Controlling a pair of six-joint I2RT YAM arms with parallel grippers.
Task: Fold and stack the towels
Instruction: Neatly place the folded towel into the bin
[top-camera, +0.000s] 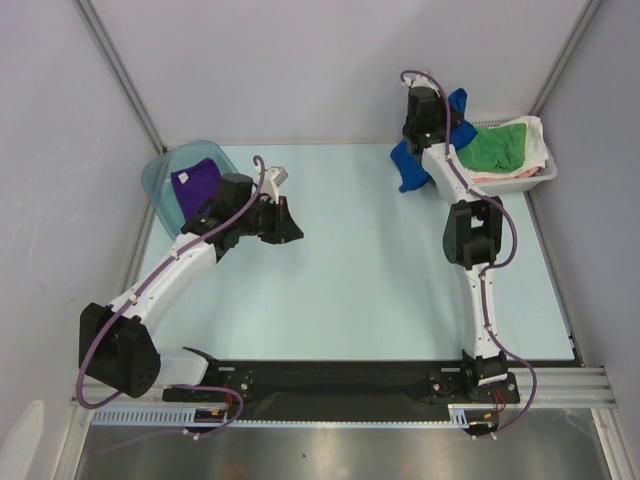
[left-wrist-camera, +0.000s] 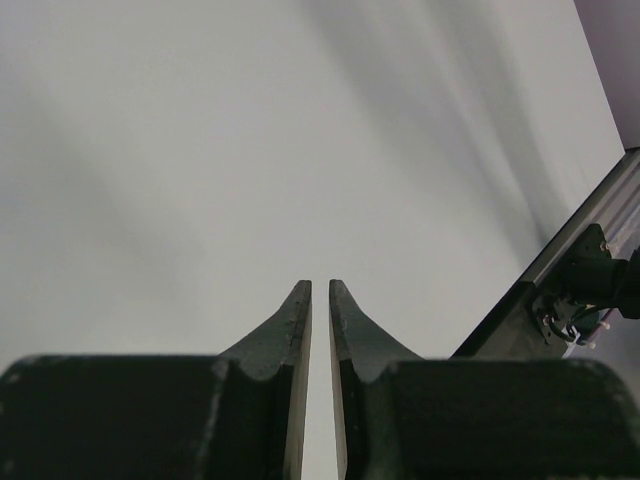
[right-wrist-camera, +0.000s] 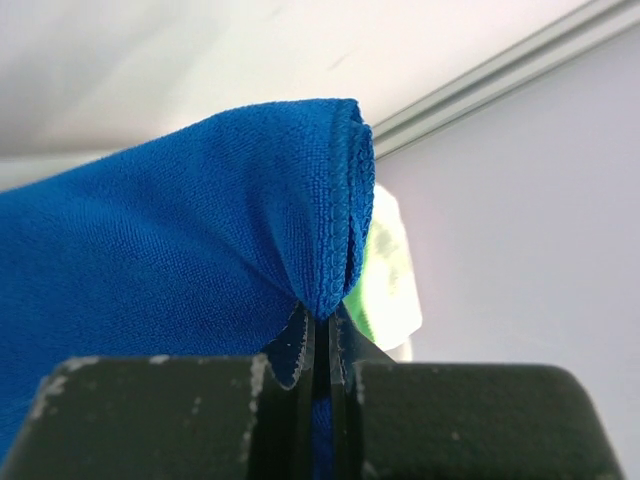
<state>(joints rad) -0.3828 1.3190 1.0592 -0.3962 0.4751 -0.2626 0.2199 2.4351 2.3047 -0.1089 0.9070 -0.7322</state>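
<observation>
The left arm (top-camera: 170, 268) reaches out over the pale desk (top-camera: 360, 290). Its jaws are nearly together, with just a thin gap, and nothing is in them. Behind those jaws sits a see-through tub (top-camera: 160, 180) with the purple towel (top-camera: 195, 182) lying in it.

Farther back, the right arm (top-camera: 480, 290) has its jaws pinched tight on the blue towel (right-wrist-camera: 180, 220). They hold it by the stitched edge, which sticks up past the tips. The rest hangs loose around them.

Just past those jaws is the green towel (top-camera: 495, 145), lying flat in a white basket (top-camera: 545, 170).

The towels look soft, light and floppy, so I think they will sag and flop over on their own. A corner or the hem looks like the best place to grab, since it is thicker there.
</observation>
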